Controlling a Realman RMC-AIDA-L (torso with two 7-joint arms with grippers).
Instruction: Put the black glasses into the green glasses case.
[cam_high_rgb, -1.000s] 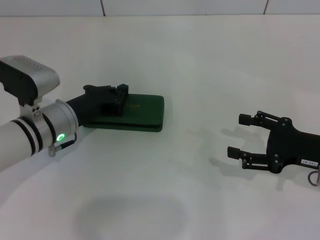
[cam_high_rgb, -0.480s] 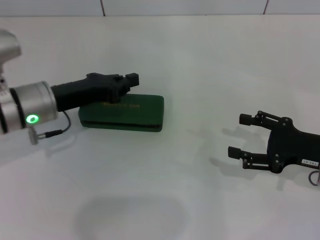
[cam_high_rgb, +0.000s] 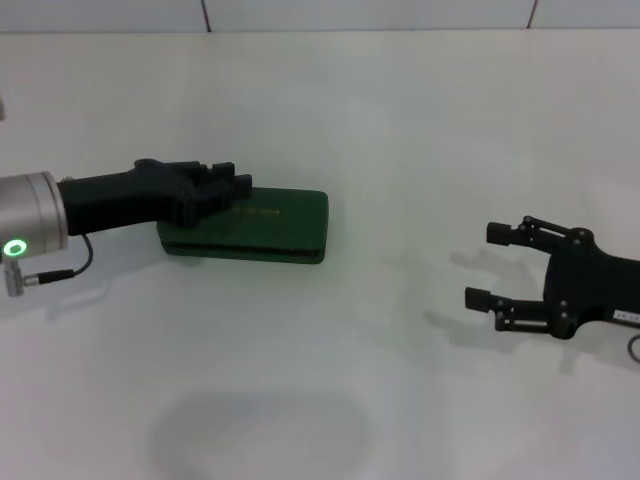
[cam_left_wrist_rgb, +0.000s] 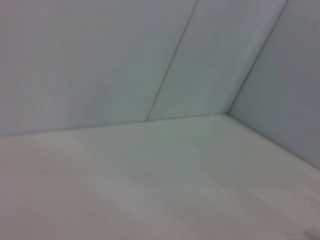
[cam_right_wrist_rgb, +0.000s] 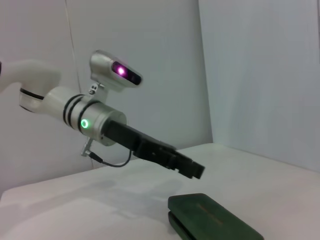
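The green glasses case (cam_high_rgb: 262, 226) lies shut on the white table, left of the middle; it also shows in the right wrist view (cam_right_wrist_rgb: 212, 220). The black glasses are out of view. My left gripper (cam_high_rgb: 228, 185) hovers over the case's left end, reaching in from the left; the right wrist view shows it (cam_right_wrist_rgb: 192, 170) above the case and apart from it. My right gripper (cam_high_rgb: 487, 265) is open and empty, low over the table at the right, pointing left, well away from the case.
The white table (cam_high_rgb: 380, 120) runs back to a pale panelled wall (cam_high_rgb: 370, 12). The left wrist view shows only table and wall (cam_left_wrist_rgb: 150, 65). A thin cable (cam_high_rgb: 55, 272) hangs from the left wrist.
My left arm has drawn back to the left, and its gripper has slid from over the lid's middle to the case's left end. My right gripper has shifted slightly right. The case has not moved.
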